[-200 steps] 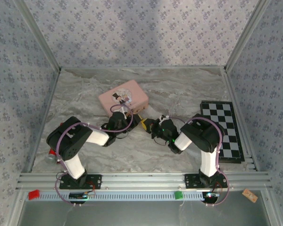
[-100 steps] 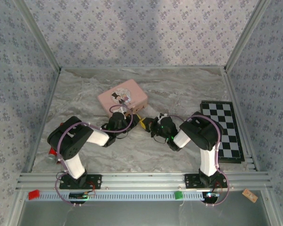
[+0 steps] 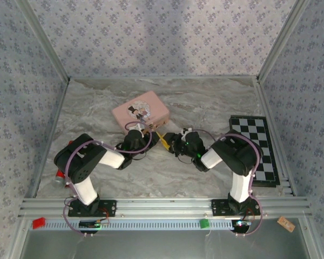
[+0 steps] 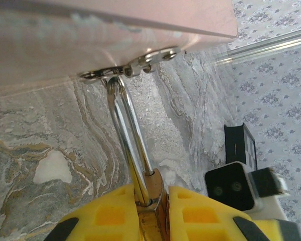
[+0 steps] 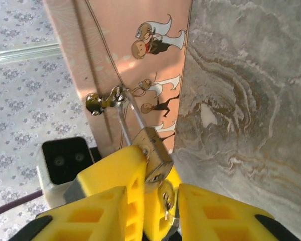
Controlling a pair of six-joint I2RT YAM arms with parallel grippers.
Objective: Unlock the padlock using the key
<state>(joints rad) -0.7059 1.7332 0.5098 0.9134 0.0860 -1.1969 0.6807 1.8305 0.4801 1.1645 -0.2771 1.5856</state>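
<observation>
- The left gripper (image 4: 151, 198) is shut tight on the padlock (image 5: 151, 145). Its yellow fingers (image 4: 110, 211) squeeze the gold body from both sides.
- The padlock hangs by its thin shackle (image 4: 130, 135) from the clasp (image 4: 128, 70) on the near side of the pink tin (image 3: 140, 112). The shackle is still closed.
- The padlock's long way runs from the clasp straight back toward the two grippers. Its bottom end faces the right gripper (image 5: 153, 206).
- The right gripper is opening around the key (image 5: 166, 197). The key lines up with the padlock and its tip is at the bottom end. I cannot tell how far in it is.
- I think the next move is a twist of the key, so the right arm must turn while the left one holds firm.
- The table (image 3: 205, 102) is smooth grey marble with free space around both arms. The checkered board (image 3: 256, 148) lies well off to the right.
</observation>
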